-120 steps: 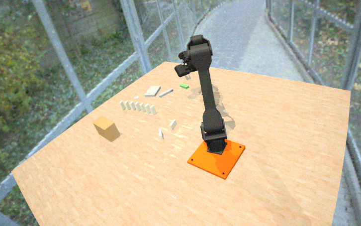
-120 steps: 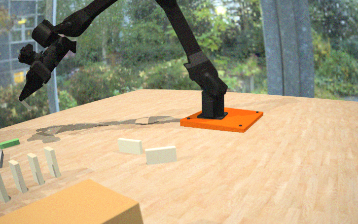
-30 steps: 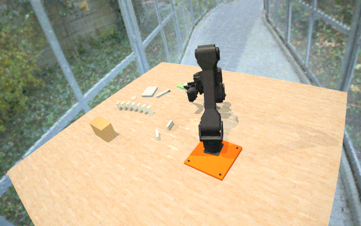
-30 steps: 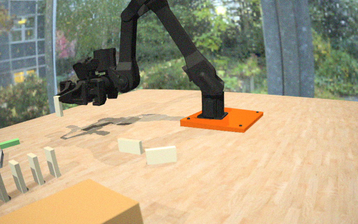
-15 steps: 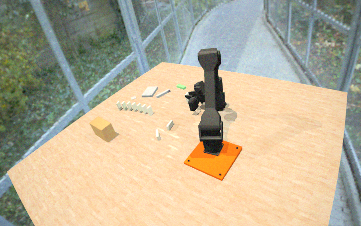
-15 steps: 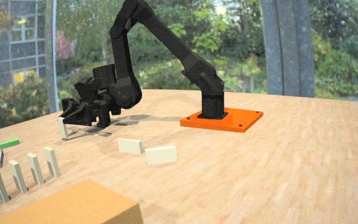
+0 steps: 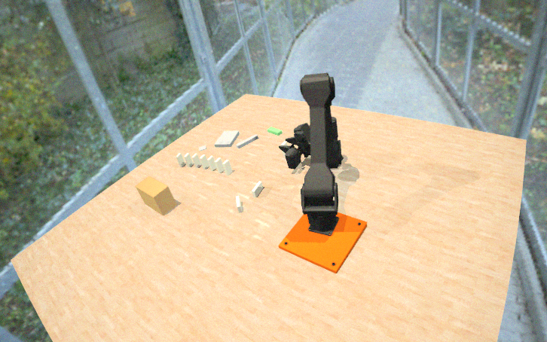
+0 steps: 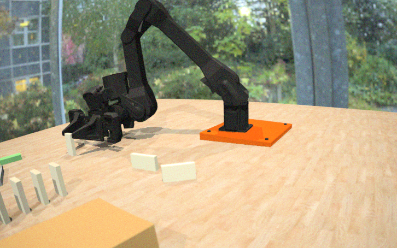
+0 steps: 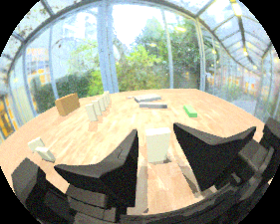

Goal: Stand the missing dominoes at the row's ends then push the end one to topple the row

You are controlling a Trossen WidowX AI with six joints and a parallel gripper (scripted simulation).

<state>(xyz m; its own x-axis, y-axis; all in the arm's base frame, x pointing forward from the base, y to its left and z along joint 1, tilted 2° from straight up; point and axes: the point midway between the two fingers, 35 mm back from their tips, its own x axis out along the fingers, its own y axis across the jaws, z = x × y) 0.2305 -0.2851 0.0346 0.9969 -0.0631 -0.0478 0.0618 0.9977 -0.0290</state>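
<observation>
A glazed walkway with grey metal framing and greenery outside surrounds a light wooden desk (image 7: 416, 263). The black arm (image 7: 319, 140) stands on an orange base plate (image 7: 343, 254) and folds down so that its gripper (image 8: 72, 128) sits low over the desk surface. A tan box (image 7: 155, 194) rests near the left edge of the desk. A row of standing cream dominoes (image 7: 203, 161) lies between the box and the arm, evenly spaced. Beyond the row lie a flat pale slab (image 7: 227, 138), a grey bar (image 7: 247, 141) and a small green block (image 7: 274, 130). Two loose dominoes (image 8: 161, 167) rest on their long edges, near each other, between the row and the base plate. One cream domino (image 8: 70, 143) stands upright on the desk, well apart from the row, just in front of the fingers. The fingers are spread apart and grip nothing; in the wrist view the domino appears between and beyond their tips, without visible contact.
</observation>
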